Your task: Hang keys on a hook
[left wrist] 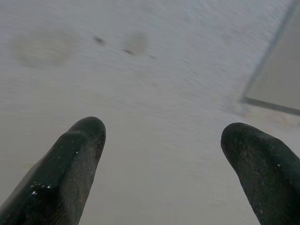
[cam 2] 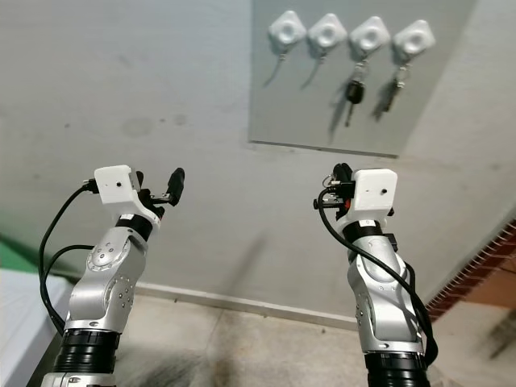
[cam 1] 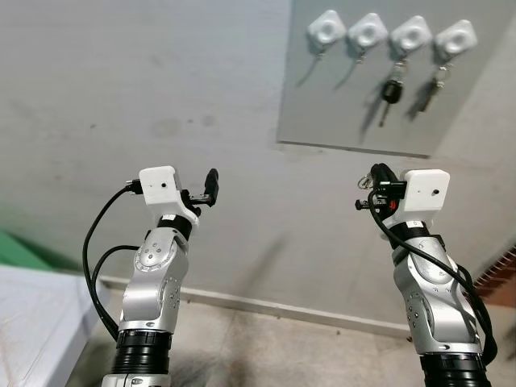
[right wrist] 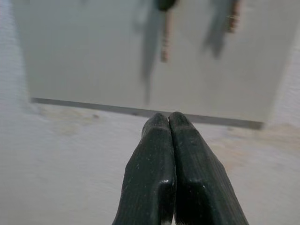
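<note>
Grey panel (cam 1: 355,121) cropped above hooks (cam 1: 411,34), right pincer (right wrist: 169,123) closed, keys (right wrist: 165,28) blurred

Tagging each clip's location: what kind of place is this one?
Probably a home entryway or hall wall: a grey board carries four white hooks, and two hold keys. A plain plaster wall meets a tiled floor at a skirting.

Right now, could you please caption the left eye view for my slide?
Both grippers, left and right, raised below a wall board with four hooks; keys hang on two.
</note>
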Motion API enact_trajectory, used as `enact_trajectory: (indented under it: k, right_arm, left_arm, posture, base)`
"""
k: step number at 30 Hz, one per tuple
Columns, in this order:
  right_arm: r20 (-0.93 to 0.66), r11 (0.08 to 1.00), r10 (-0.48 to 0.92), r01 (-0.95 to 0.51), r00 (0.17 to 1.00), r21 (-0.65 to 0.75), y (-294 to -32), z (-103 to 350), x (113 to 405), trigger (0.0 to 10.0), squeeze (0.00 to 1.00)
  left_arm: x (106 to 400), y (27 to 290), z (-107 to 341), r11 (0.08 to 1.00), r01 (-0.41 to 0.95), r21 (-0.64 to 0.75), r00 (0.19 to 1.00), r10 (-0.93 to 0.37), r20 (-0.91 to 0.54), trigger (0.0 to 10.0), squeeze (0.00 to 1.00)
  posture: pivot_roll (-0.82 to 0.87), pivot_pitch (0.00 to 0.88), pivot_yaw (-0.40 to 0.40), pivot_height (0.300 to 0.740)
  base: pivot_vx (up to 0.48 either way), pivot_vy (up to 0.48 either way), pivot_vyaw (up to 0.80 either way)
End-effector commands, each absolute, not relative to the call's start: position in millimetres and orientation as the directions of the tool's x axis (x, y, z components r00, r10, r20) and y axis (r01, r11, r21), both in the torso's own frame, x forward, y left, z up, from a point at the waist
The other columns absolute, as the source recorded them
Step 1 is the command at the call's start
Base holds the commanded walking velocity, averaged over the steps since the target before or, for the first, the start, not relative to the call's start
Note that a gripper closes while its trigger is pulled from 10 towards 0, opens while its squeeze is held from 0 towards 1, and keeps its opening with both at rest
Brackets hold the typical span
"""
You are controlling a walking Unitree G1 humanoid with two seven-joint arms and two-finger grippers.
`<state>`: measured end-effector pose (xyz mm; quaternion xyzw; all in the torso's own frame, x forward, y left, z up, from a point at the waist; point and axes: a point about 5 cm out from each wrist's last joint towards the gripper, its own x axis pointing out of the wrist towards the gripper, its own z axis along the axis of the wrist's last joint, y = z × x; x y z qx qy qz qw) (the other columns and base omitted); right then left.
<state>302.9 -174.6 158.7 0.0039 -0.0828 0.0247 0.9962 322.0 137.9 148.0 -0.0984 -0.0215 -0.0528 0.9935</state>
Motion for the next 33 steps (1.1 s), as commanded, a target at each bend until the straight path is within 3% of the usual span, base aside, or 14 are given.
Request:
enact_trajectory:
  k: [1, 5, 15, 33]
  right_arm:
    - [0.170, 0.999, 0.044, -0.048, 0.984, 0.014, -175.4, 162.4, 304.7, 10.0, 0.00]
    - [0.177, 0.999, 0.047, -0.048, 0.983, 0.002, -175.0, 163.3, 304.5, 10.0, 0.00]
    - [0.168, 0.999, 0.050, -0.051, 0.984, 0.005, -174.5, 163.3, 305.6, 10.0, 0.00]
    - [0.156, 1.000, 0.020, -0.023, 0.988, 0.018, -179.0, 161.9, 304.9, 10.0, 0.00]
  left_arm:
    - [322.6, 137.3, 152.0, 0.977, 0.111, -0.184, 0.993, -0.102, 0.060, 10.0, 0.00]
    - [322.4, 137.2, 152.5, 0.977, 0.112, -0.181, 0.993, -0.102, 0.062, 10.0, 0.00]
    - [323.7, 129.6, 160.7, 0.974, 0.175, -0.143, 0.983, -0.164, 0.087, 10.0, 0.00]
    - [328.7, 127.5, 162.7, 0.974, 0.186, -0.127, 0.981, -0.177, 0.080, 10.0, 0.00]
  posture:
    - [-0.02, 0.011, -0.007, 0.740]
    - [-0.02, 0.015, -0.008, 0.740]
    - [-0.02, 0.024, -0.004, 0.740]
    - [-0.04, 0.030, 0.011, 0.740]
  base:
    - [0.000, 0.000, -0.74]
    - [0.000, 0.000, -0.74]
    - [0.000, 0.000, -0.05]
    - [0.000, 0.000, -0.68]
